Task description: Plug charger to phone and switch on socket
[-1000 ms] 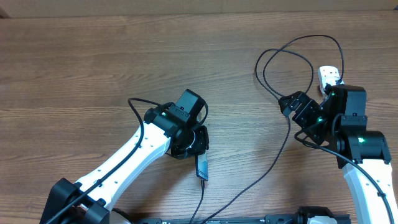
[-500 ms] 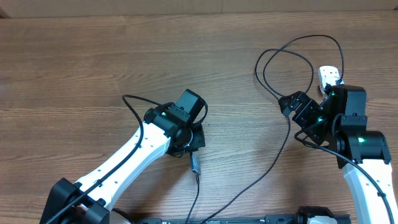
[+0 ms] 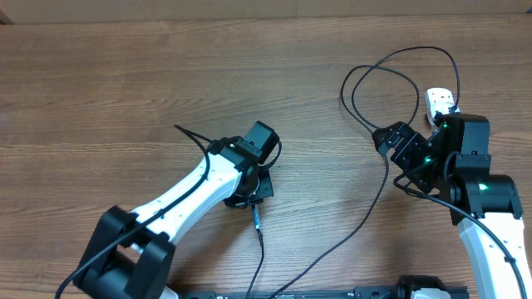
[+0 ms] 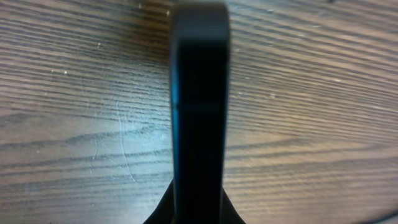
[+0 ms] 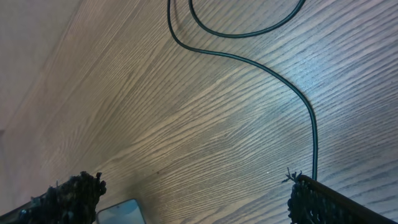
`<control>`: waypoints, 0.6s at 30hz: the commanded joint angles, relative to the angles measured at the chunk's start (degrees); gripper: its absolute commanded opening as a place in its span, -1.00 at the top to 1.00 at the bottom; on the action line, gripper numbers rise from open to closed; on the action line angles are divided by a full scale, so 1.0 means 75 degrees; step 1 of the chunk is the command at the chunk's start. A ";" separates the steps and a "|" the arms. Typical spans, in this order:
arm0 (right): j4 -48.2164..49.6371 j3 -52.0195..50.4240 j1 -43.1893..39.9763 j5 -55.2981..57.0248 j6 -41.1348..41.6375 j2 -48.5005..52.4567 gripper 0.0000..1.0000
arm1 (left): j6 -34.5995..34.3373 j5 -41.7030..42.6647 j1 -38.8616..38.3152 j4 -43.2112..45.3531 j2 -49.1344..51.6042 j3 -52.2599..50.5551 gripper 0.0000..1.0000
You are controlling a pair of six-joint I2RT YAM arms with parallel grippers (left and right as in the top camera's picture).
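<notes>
The phone (image 4: 199, 112) stands on edge in your left gripper (image 3: 253, 199), whose fingers are closed tight on its two faces. In the left wrist view you see only its dark narrow side, rising straight out from between the fingers over the wooden surface (image 3: 125, 83). From overhead, the phone's free end points away from the left gripper, and the charger (image 5: 313, 143) meets it there. You cannot tell whether the connector is fully seated. From that end the thin black cable runs off towards the arm bases. It then climbs across the surface to your right gripper (image 5: 196, 193) and passes well below the open fingers. Beyond them it lies in loose loops. Your right gripper is spread fully wide and holds nothing. The socket (image 3: 439, 101) lies just behind it, with only one white end showing past the arm.
</notes>
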 commanded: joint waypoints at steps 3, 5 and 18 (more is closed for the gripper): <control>0.0017 0.0152 -0.0015 0.0105 -0.0085 -0.0070 -1.00 | -0.0070 -0.0047 -0.0050 0.0006 0.0399 0.0003 0.92; 0.0017 0.0152 -0.0015 0.0105 -0.0085 -0.0070 -1.00 | -0.0070 -0.0047 -0.0050 0.0009 0.0449 0.0003 0.92; 0.0017 0.0152 -0.0015 0.0105 -0.0085 -0.0070 -1.00 | 0.0332 -0.0181 -0.0047 0.0219 0.0463 0.0003 0.92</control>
